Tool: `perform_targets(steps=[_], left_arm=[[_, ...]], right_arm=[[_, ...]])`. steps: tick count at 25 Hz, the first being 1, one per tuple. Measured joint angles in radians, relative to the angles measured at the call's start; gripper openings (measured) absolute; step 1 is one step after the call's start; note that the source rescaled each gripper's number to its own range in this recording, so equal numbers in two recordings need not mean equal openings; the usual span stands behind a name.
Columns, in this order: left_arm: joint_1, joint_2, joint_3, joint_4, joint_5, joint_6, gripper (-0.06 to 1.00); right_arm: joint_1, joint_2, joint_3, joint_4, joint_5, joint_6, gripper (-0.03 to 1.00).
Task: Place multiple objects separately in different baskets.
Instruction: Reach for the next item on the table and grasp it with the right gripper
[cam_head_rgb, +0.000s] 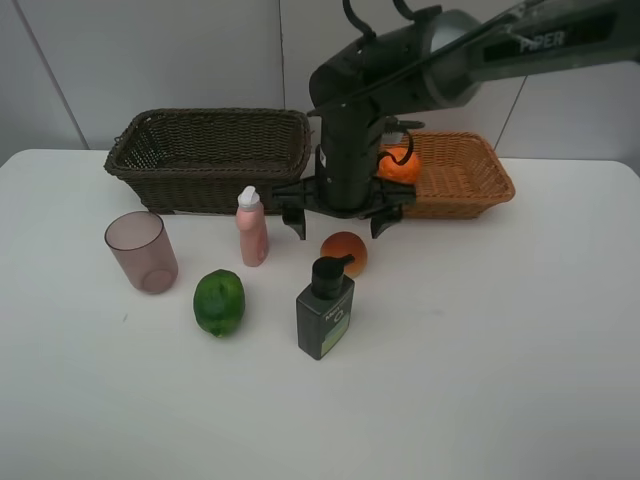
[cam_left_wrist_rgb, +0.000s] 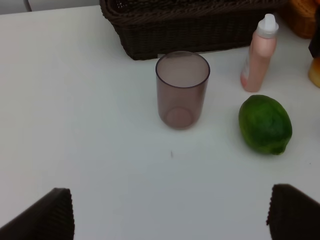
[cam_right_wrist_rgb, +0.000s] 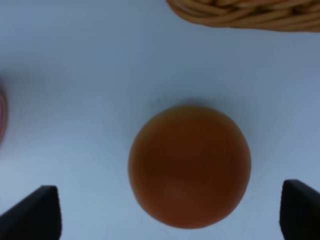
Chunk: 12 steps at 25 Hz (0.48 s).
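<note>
One reddish-orange fruit (cam_head_rgb: 345, 256) centred below the wide-open right tool (cam_head_rgb: 339, 227).

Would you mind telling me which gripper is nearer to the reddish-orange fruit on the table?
Right. The right gripper hangs open directly above the reddish-orange fruit; the left gripper stands well off, facing the cup and lime.

black right arm (cam_head_rgb: 350, 140), grey link (cam_head_rgb: 520, 50) lettered piper, black cables (cam_head_rgb: 372, 20), black right gripper (cam_head_rgb: 338, 226)

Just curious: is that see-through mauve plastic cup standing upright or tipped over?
Upright: the translucent mauve cup stands on its base on the white table, open rim facing up.
</note>
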Motion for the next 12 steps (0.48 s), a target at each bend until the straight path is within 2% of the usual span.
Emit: perform_targets(steps=[7,12], left_arm=[[0.000,0.000,0.000,0.000,0.000,0.000,1.00],[0.000,0.000,0.000,0.000,0.000,0.000,1.00]], right_arm=[[0.000,0.001,0.065,-0.048,-0.147,0.085,0.92],[-0.001,0.001,0.066,-0.102,-0.149,0.125,0.92]])
